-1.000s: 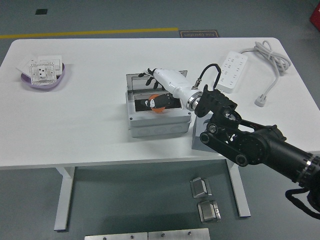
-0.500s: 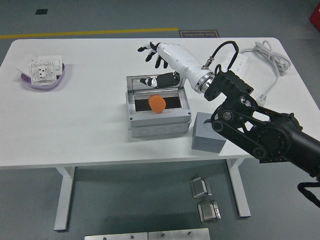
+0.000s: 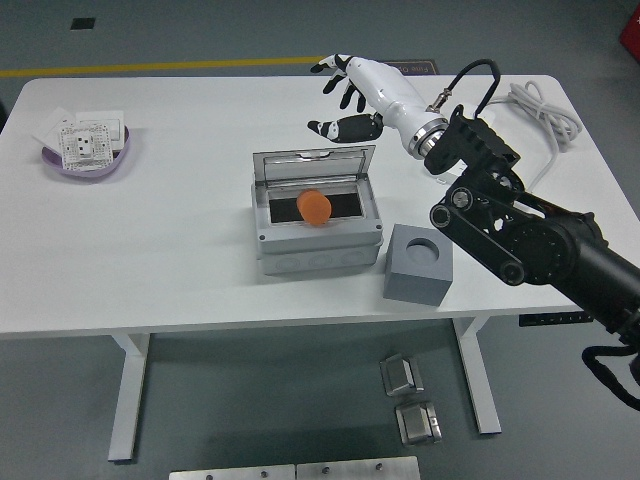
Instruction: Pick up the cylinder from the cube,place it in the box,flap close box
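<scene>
An orange cylinder (image 3: 316, 208) lies inside the grey box (image 3: 317, 245) at the middle of the table. The box's lid (image 3: 312, 165) stands up at its far side. To the box's right sits the grey cube (image 3: 418, 264) with an empty round hole in its top. My right hand (image 3: 342, 95), white with black fingertips, hovers above and behind the lid, up and to the right of the box. Its fingers are spread and hold nothing. My left arm does not show.
A purple bowl (image 3: 60, 165) with white socket plates sits at the far left. A white power strip (image 3: 496, 115) with its coiled cable (image 3: 545, 115) lies at the far right, partly behind my arm.
My right hand let go of the cylinder in the box, then lifted up and away to the back right. The cylinder stays in the box, and the cube is now uncovered.
</scene>
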Available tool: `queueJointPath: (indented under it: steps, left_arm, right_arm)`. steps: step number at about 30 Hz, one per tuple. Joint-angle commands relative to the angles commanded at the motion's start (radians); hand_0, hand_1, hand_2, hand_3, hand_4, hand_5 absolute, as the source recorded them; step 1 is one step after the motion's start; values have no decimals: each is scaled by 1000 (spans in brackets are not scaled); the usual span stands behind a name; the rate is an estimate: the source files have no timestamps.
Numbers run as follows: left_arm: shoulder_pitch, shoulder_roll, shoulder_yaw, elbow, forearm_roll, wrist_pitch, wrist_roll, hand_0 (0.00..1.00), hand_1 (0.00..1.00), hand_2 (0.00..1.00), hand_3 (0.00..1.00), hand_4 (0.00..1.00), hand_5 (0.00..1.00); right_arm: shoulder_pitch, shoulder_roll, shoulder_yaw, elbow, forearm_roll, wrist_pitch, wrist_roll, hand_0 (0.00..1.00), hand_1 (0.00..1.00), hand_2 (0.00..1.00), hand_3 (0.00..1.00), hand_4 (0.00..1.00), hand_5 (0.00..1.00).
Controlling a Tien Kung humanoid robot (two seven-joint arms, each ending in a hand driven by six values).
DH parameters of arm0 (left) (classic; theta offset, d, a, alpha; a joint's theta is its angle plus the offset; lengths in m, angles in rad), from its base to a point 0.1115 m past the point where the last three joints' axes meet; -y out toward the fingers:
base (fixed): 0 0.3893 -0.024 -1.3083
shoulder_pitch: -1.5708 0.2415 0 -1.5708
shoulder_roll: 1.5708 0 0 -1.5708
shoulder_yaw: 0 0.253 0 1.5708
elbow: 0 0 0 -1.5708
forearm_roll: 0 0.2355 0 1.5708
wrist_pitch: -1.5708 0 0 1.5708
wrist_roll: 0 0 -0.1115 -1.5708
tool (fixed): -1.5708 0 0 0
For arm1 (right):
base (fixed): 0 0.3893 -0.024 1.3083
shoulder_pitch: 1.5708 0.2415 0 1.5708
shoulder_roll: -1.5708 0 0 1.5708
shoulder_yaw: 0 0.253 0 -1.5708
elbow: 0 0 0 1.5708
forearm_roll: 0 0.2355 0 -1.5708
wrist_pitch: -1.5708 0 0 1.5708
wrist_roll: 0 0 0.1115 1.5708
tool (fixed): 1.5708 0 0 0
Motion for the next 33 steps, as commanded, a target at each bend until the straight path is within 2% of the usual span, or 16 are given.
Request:
queueJointPath:
  steps: [11, 12, 17, 18, 23, 24, 33]
  left_arm:
    - [-1, 0, 1, 0, 0, 0, 0, 725, 738, 736, 868, 565, 137]
    - [-1, 0, 1, 0, 0, 0, 0, 725, 737, 736, 868, 564, 136]
    - [0, 1, -3, 0, 4, 1, 0, 725, 737, 736, 868, 564, 136]
    - [0, 1, -3, 0, 4, 1, 0, 725, 737, 734, 868, 563, 137]
    - [0, 2, -3, 0, 3, 1, -1, 725, 737, 734, 868, 563, 137]
    - [0, 2, -2, 0, 3, 1, -1, 725, 736, 730, 868, 563, 136]
    - [-3, 1, -3, 0, 4, 1, -3, 725, 736, 728, 868, 563, 136]
  right_arm:
    - [3, 13, 10, -21, 29, 31, 5, 381, 444, 628, 735, 795, 303]
    - [3, 13, 11, -22, 34, 35, 6, 416, 487, 629, 751, 823, 592]
    - [3, 13, 11, -26, 61, 47, 11, 416, 487, 629, 751, 823, 592]
    - [3, 13, 11, -27, 65, 47, 12, 751, 702, 699, 748, 907, 916]
    - [0, 16, 3, -30, 76, 47, 15, 751, 702, 699, 748, 907, 916]
    - [-1, 17, 1, -31, 78, 47, 16, 830, 734, 722, 749, 990, 998]
    - [-5, 28, -23, -48, 97, 37, 24, 840, 735, 723, 747, 998, 998]
